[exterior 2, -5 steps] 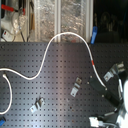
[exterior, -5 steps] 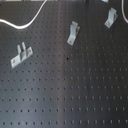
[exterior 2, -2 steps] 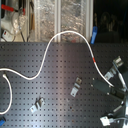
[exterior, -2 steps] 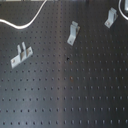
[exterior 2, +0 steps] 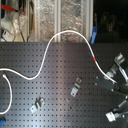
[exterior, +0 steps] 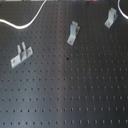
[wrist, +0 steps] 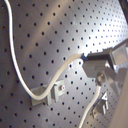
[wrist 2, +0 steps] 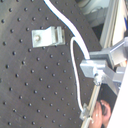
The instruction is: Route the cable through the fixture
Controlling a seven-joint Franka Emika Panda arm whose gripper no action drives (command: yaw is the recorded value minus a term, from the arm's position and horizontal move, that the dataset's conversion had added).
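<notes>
Snaking across the black perforated counter (exterior 2: 55,95), the cable (exterior 2: 50,47) is a thin white cord. In the second exterior view it runs from a loop at the counter's left edge, rises in a hump near the counter's far edge, then slopes down toward the pincer (exterior 2: 106,81) at the second exterior view's right. A small red mark sits on the cord shortly before the pincer. In the first wrist view the cable (wrist: 60,72) ends at the tips of the pincer (wrist: 86,61), which appears pressed together on the cord's end; the second wrist view shows the same cord (wrist 2: 75,42) curving into the metal pincer (wrist 2: 89,64).

Three grey metal brackets stand bolted on the counter. In the second exterior view the middle bracket (exterior 2: 76,87) is between the pincer and the left bracket (exterior 2: 37,105), and the cord passes well apart from both. A third bracket (exterior 2: 120,59) stands just beyond the pincer. In the first exterior view the same three brackets (exterior: 73,33) show, with the cable (exterior: 30,22) only crossing the far corner.
</notes>
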